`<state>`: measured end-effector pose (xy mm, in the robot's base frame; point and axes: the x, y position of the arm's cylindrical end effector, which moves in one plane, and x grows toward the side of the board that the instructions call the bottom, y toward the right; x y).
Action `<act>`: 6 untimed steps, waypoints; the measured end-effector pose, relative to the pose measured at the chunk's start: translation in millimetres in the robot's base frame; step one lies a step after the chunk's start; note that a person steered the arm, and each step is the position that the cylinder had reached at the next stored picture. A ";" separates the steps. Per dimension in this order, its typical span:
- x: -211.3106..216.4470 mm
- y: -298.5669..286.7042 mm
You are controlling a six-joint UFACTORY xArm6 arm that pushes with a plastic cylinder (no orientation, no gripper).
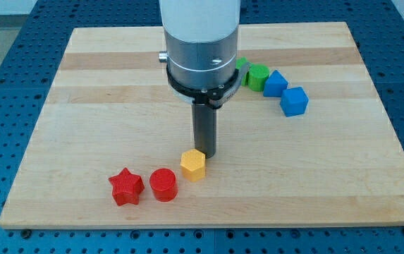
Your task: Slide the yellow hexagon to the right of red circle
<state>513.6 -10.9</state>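
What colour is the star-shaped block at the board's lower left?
Red. The star shows clearly in the camera view, just left of the red circle.

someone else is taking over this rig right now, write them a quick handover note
No claw on this arm; my tip is down on the wooden board, right behind the yellow hexagon, at its upper right edge, touching or nearly so.

The red circle lies to the hexagon's lower left, with the red star on the circle's left. Green and blue blocks sit apart at the view's upper right.

Done: the hexagon is already on the circle's right, close by, a little higher in the view.

Left: probably only a small nudge toward the view's bottom to line it up.
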 end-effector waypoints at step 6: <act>-188.6 -6.1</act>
